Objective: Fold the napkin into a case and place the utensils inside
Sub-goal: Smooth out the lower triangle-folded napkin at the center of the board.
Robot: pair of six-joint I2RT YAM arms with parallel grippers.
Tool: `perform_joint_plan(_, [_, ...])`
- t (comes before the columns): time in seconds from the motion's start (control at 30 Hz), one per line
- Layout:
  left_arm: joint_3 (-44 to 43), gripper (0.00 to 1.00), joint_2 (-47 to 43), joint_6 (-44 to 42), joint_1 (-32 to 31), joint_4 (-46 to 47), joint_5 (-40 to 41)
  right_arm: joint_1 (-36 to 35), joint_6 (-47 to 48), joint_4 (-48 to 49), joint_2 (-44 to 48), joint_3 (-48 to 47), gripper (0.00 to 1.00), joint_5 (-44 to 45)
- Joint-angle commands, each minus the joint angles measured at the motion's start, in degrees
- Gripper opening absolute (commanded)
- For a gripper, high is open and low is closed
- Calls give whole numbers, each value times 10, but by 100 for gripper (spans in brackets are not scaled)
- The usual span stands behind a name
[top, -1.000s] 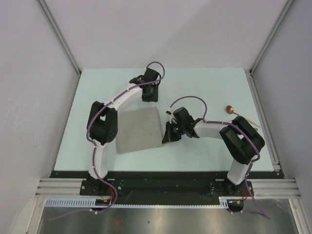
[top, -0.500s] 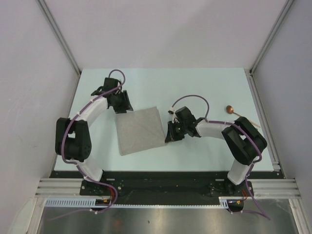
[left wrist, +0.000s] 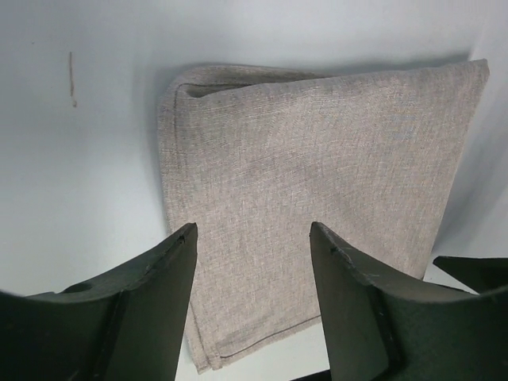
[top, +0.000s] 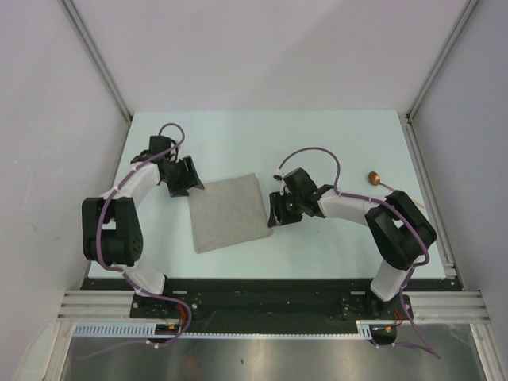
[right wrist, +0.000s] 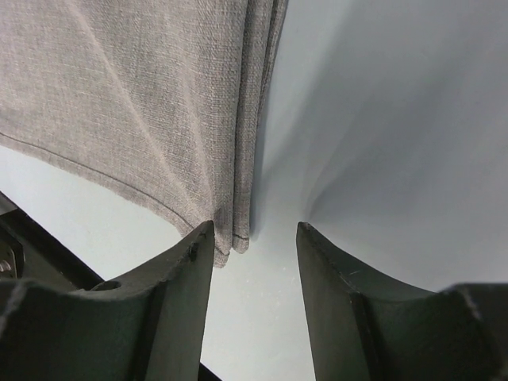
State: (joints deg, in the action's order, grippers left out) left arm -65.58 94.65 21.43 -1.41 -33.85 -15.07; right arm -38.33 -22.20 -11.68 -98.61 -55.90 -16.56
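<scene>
The napkin [top: 228,213] lies flat on the table, folded into a rough square of grey-beige cloth. My left gripper [top: 190,181] is open at its far left corner. In the left wrist view the napkin [left wrist: 317,159] lies under and beyond the open gripper [left wrist: 252,232], which holds nothing. My right gripper [top: 273,214] is open at the napkin's right edge. In the right wrist view the layered cloth edge [right wrist: 246,119] ends just by the left finger [right wrist: 186,270] of the gripper [right wrist: 254,228]. The copper spoon [top: 374,177] lies at the far right. I see no separate silvery piece.
The pale green table [top: 317,143] is bounded by grey walls. An aluminium rail [top: 429,190] runs along the right side, close to the spoon's handle. A black bar and the arm bases [top: 254,290] line the near edge.
My left arm has swung from the far middle of the table over to the left and come close to the napkin's far left corner. The right gripper has barely moved.
</scene>
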Motion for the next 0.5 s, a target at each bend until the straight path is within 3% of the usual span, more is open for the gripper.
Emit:
perform_joint_plan(0.0, [-32, 63, 12, -24, 11, -22, -10, -10, -7, 24, -25, -6, 51, -20])
perform_joint_plan(0.27, [-39, 64, 40, -14, 53, -9, -40, -12, -41, 96, -60, 26, 52, -70])
perform_joint_plan(0.37, [-26, 64, 36, -8, 57, 7, -54, -11, -47, 107, -67, 34, 46, -67])
perform_joint_plan(0.4, [-24, 64, 36, -8, 57, 10, -60, -6, -47, 108, -68, 36, 36, -65])
perform_joint_plan(0.47, [-15, 64, 40, -8, 56, 16, -69, 1, -46, 109, -59, 46, 28, -53])
